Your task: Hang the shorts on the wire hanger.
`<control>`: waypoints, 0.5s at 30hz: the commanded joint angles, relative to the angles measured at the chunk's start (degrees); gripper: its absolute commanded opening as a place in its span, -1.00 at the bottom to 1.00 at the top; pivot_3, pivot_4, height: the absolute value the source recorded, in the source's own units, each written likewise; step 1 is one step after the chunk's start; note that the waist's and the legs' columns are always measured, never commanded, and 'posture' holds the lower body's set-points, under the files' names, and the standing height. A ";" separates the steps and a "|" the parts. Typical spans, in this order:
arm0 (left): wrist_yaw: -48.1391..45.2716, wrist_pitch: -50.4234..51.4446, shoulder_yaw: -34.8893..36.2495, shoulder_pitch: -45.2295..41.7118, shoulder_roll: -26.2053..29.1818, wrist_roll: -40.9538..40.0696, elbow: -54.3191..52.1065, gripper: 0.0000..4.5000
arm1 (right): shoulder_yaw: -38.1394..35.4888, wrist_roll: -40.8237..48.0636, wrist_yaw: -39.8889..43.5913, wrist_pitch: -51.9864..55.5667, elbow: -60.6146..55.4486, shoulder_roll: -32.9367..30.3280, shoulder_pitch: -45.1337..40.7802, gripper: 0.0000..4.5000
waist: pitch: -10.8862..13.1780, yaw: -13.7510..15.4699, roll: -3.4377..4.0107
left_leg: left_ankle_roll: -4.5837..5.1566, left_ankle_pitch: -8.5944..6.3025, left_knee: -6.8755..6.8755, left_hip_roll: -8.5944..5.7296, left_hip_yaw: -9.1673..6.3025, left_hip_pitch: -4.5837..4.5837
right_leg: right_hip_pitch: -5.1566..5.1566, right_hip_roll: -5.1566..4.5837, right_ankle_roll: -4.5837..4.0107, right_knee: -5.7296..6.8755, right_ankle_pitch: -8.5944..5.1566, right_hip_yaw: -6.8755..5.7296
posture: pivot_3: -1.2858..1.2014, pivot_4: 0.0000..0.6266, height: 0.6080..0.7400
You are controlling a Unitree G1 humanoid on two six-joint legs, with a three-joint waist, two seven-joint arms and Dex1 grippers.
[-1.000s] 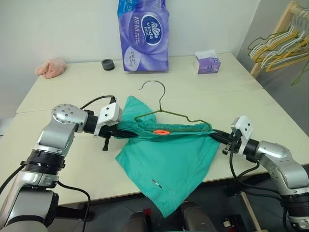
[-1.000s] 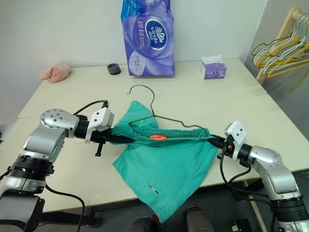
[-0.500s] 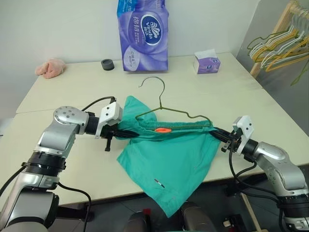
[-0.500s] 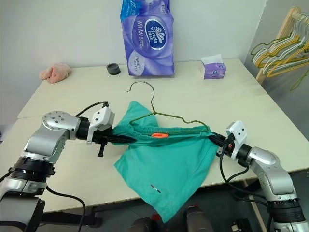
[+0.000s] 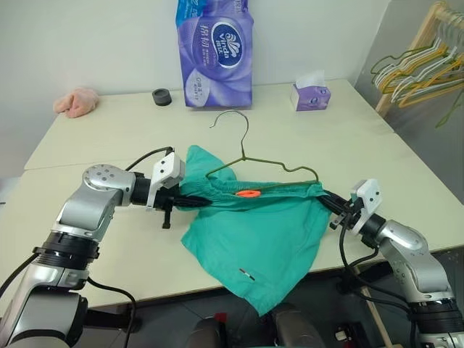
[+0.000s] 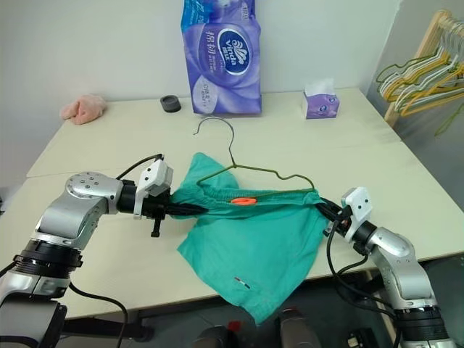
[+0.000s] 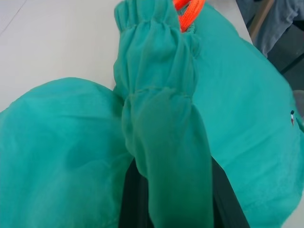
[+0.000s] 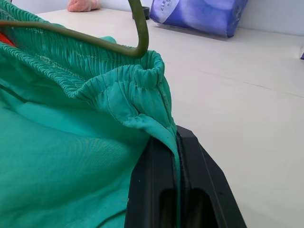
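— How was the light?

— Bright, even and soft, from overhead. The pale surface (image 5: 304, 138) carried faint shadows under the shorts (image 5: 261, 239), and the toilet paper pack (image 5: 215, 51) caught a mild sheen.

— And sharpness?

— Head views were crisp. In the left wrist view the near fabric was soft, and the black fingers (image 7: 133, 199) at the frame edge were blurred.

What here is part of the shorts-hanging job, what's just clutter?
In play:
- shorts
- wire hanger
- left gripper, shut on the waistband
- right gripper, shut on the waistband's other end

Clutter:
- tissue pack
- tissue box
- pink cloth
- black ring
- hanger bunch
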 commanded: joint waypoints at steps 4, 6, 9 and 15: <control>-1.17 0.13 3.41 0.60 3.65 0.14 -0.72 -1.00 | -7.16 0.36 -3.02 0.43 1.13 -1.24 -0.06 -0.98 | 0.00 -0.01 0.00 | 0.00 0.00 0.00 0.00 0.01 0.00 | 0.00 0.00 0.00 0.00 0.00 0.00 | -0.13 -0.68 1.00; -1.07 -0.83 3.21 0.81 4.06 0.98 -0.48 -1.00 | -7.55 1.09 -2.70 0.96 1.12 -1.49 -0.16 -0.98 | 0.00 0.00 0.00 | 0.00 0.00 0.00 0.00 0.01 0.00 | 0.00 0.00 0.00 0.00 0.00 0.00 | -0.13 -0.68 1.00; -0.75 -2.17 3.06 0.83 4.49 1.99 0.54 -1.00 | -8.35 2.01 -2.05 1.22 1.32 -2.29 -0.11 -0.98 | 0.00 0.04 0.00 | 0.00 0.00 0.00 0.00 0.01 0.00 | 0.00 0.00 0.00 0.00 0.00 0.01 | -0.13 -0.68 1.00; 0.24 -4.59 2.90 1.40 5.04 3.98 1.72 -1.00 | -10.16 3.13 -1.15 1.14 1.33 -3.73 0.59 -0.98 | 0.00 0.05 0.00 | 0.00 0.00 0.00 -0.01 0.03 0.00 | 0.00 0.00 0.00 0.00 0.00 0.01 | -0.13 -0.68 1.00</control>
